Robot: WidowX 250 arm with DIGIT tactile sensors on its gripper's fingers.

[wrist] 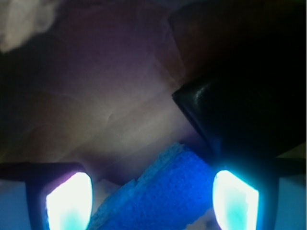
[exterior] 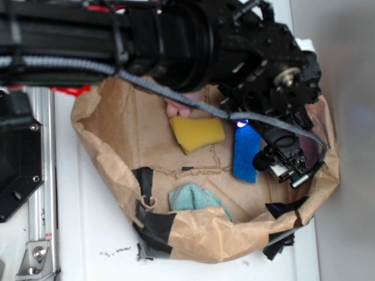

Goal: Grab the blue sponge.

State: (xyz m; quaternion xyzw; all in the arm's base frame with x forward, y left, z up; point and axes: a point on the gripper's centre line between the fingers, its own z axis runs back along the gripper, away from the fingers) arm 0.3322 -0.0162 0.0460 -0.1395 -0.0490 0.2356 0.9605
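Note:
The blue sponge (exterior: 245, 153) lies flat on the brown paper inside the bag, at its right side, with its right edge under my gripper (exterior: 280, 167). In the wrist view the blue sponge (wrist: 158, 196) lies slantwise between my two glowing fingertips (wrist: 69, 201). Its upper right corner is close to the right one, and a gap shows on the left. My gripper (wrist: 152, 200) is open and low over the sponge, straddling it.
The brown paper bag (exterior: 111, 146) has raised crumpled walls patched with black tape (exterior: 155, 225). Inside lie a yellow sponge (exterior: 196, 133), a pale teal cloth (exterior: 196, 198) and something pink (exterior: 179, 108). A metal rail (exterior: 41, 175) runs along the left. A dark patch (wrist: 240, 110) rises ahead on the right.

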